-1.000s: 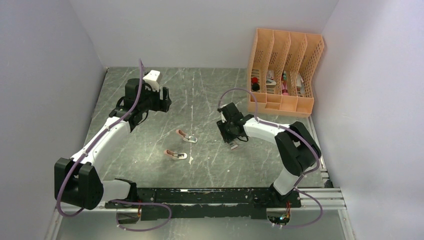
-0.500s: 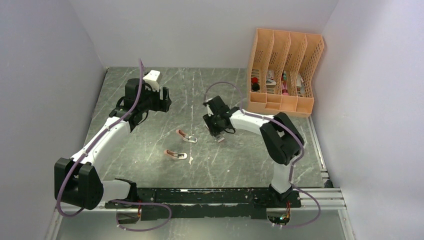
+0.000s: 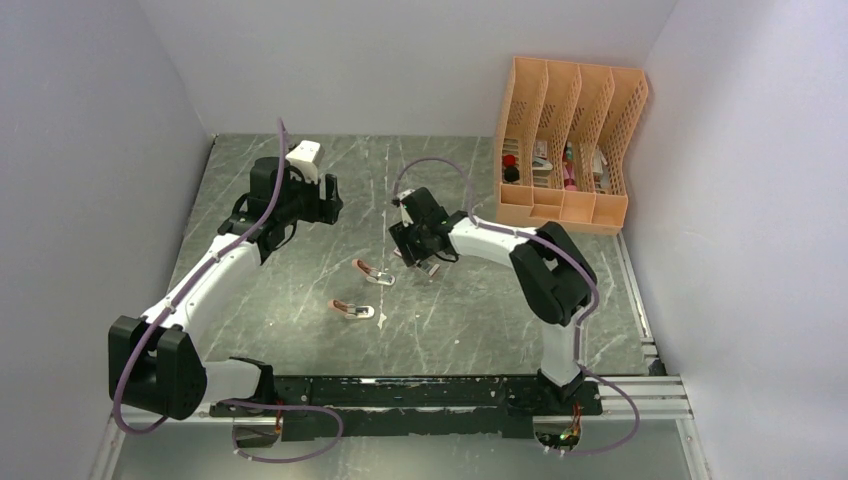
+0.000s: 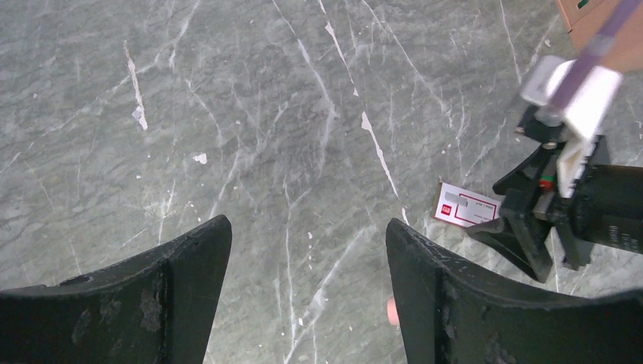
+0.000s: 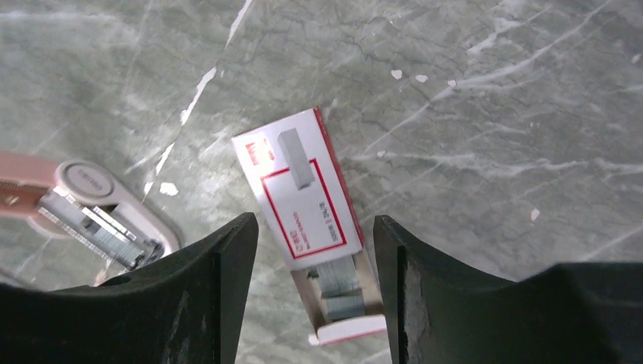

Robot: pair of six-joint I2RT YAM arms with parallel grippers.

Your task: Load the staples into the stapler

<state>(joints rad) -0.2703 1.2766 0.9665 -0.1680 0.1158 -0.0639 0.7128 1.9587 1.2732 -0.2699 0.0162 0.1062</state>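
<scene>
Looking down on the grey marbled tabletop (image 3: 480, 320), I see an orange organizer (image 3: 570, 150) standing at its far right corner. My left arm (image 3: 215, 270) reaches toward the far left, and the left jaws stand wide apart, holding nothing, above bare stone. My right arm (image 3: 500, 245) stretches across to the middle. The right jaws are also apart and empty, hanging over the box (image 5: 299, 193) with one finger on either side of it in the wrist view; I cannot tell whether they touch it. A pink stapler (image 5: 91, 216) lies just left of the box, opened, with a metal strip showing in its channel. A second stapler (image 3: 352, 309) lies nearer the bases. The red-and-white box lies flat with its tray (image 5: 345, 326) slid partly out, and silvery staples (image 5: 337, 277) sit in that tray.
</scene>
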